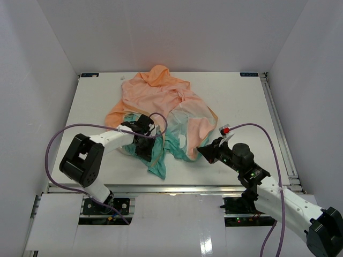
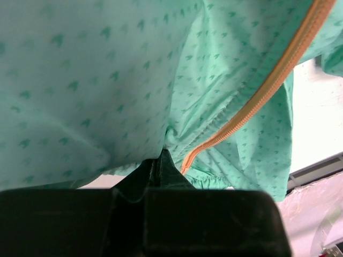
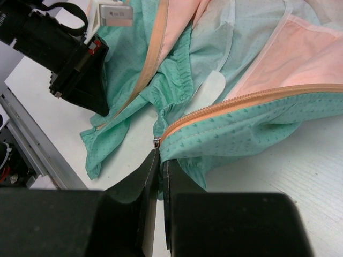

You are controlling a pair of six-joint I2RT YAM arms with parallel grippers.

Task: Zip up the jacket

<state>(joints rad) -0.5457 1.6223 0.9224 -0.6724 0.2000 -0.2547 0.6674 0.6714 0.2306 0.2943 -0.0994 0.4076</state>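
Note:
The jacket [image 1: 161, 101] lies crumpled and open mid-table, its peach hood far and its teal hem near. My left gripper [image 1: 146, 144] is shut on teal fabric at the hem's left part. In the left wrist view its tips [image 2: 161, 156] pinch the cloth next to the orange zipper tape [image 2: 257, 99]. My right gripper [image 1: 201, 151] is at the hem's right corner. In the right wrist view its jaws [image 3: 161, 158] stand closed on the teal hem just below the zipper's metal end [image 3: 156, 142]. This zipper half [image 3: 241, 101] runs off to the right.
White walls enclose the table on three sides. A metal rail [image 1: 278, 123] runs along the right edge. Purple cables [image 1: 59, 139] loop from both arms. In the right wrist view the left arm's black gripper body [image 3: 69, 64] sits on the cloth at upper left, near the table's front edge [image 3: 32, 144].

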